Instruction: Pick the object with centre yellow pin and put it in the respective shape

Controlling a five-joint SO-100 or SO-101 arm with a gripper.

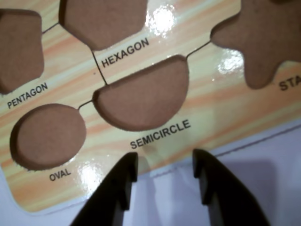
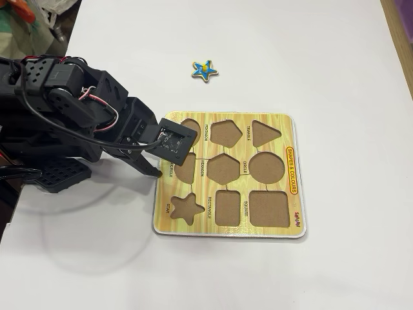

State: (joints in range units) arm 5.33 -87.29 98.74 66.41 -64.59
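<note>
A blue star piece (image 2: pixel 205 70) with a yellow centre pin lies on the white table, beyond the board in the fixed view. It is out of the wrist view. The wooden shape board (image 2: pixel 169 225) has empty cutouts, with its star cutout (image 2: pixel 186 208) at the near left corner. In the wrist view the board (image 1: pixel 211 108) fills the upper part and the star cutout (image 1: pixel 256 42) is at the upper right. My gripper (image 1: pixel 165 157) is open and empty, hovering over the board's edge by the semicircle cutout (image 1: pixel 141 96). In the fixed view the gripper (image 2: pixel 158 169) is at the board's left edge.
The wrist view also shows oval (image 1: pixel 47 136), hexagon (image 1: pixel 103 21) and pentagon (image 1: pixel 19 47) cutouts. The arm's body (image 2: pixel 58 123) fills the left of the fixed view. Clutter (image 2: pixel 39 13) sits at the top left corner. A wooden edge (image 2: pixel 400 32) runs along the right.
</note>
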